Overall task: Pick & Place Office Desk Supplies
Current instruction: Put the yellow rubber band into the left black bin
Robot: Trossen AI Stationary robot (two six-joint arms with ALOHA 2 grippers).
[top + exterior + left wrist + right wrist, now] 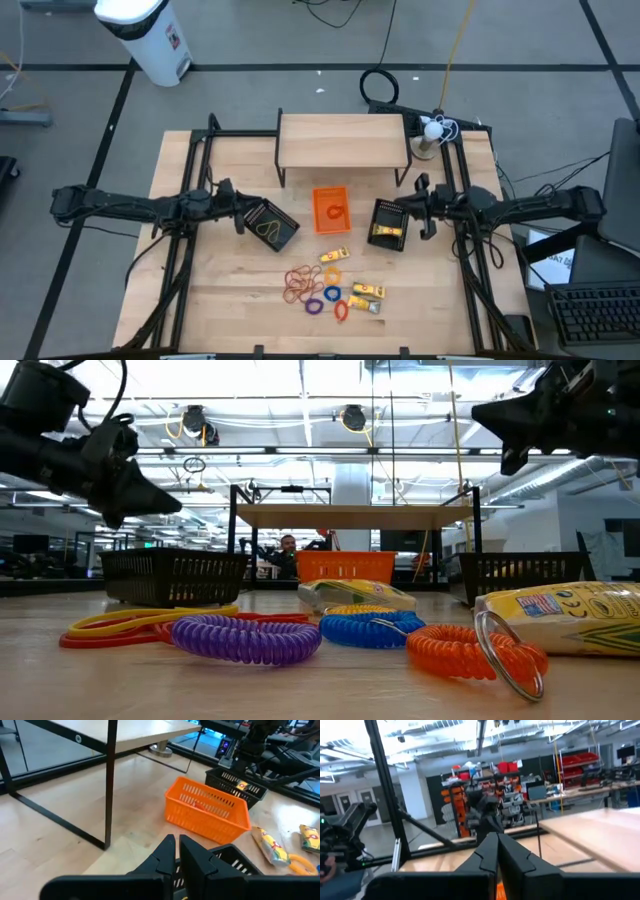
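Right now the loose desk supplies lie in a heap at the near middle of the pale wooden table (230, 300): a tangle of thin red-brown rubber bands (299, 284), a purple coiled ring (315, 306), a blue coiled ring (331, 294), an orange coiled ring (340, 310) and small yellow rectangular packets (367, 291). They look like the stock waiting to be sorted, since three containers stand in a row behind them: a black mesh tray on the left (270, 224) with a yellow band in it, a small orange plastic basket (331, 209) in the middle holding an orange loop, and a second black mesh tray on the right (388, 222) with one yellow packet inside.

The left gripper (238, 217) hangs just beside the left tray, fingers pressed together and carrying nothing that I can see. The right gripper (422, 208) hovers at the outer edge of the right tray, raised off the table, its fingers clenched flat on each other and empty, as if a packet had just gone in.
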